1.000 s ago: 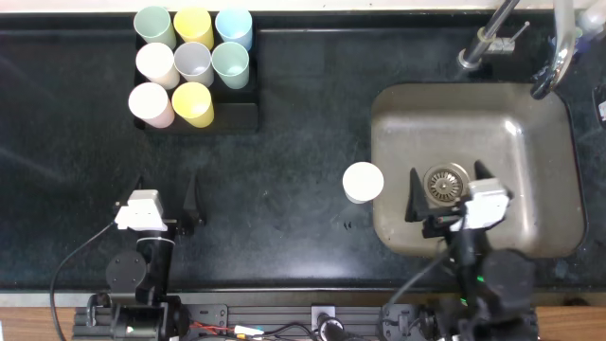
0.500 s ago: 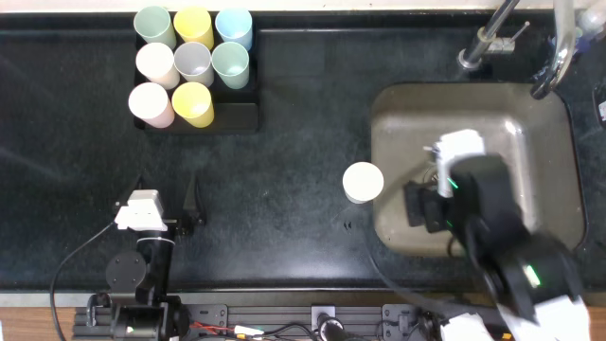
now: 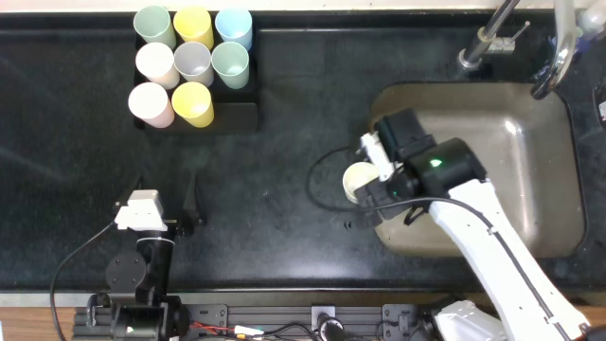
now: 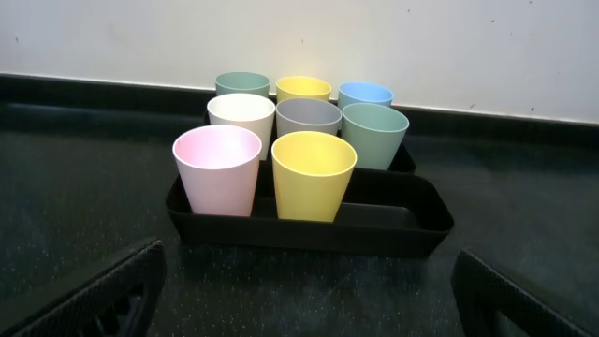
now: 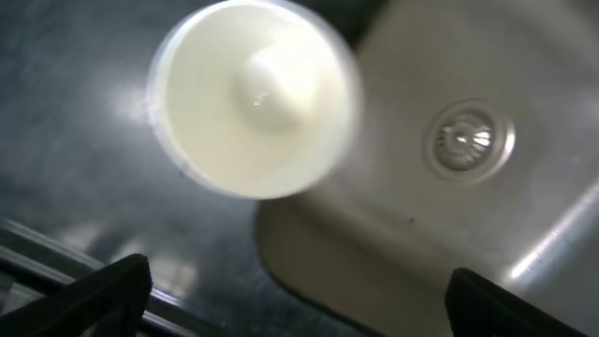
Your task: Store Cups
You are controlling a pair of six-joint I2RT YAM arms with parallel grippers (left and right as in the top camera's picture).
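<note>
Dark worktop (image 3: 275,218) on the left, steel sink on the right — the right claw (image 5: 299,271), spread wide apart, hangs over the white cup (image 5: 253,98). The cup stands just beside the sink (image 3: 540,189). A crooked grab could knock it over the edge and into the sink.

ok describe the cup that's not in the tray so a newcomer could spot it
Find the steel sink on the right of the dark counter. Just off its left rim stands one cream-white cup. It is the only one standing alone; the eight other cups sit packed in the black tray.
</note>
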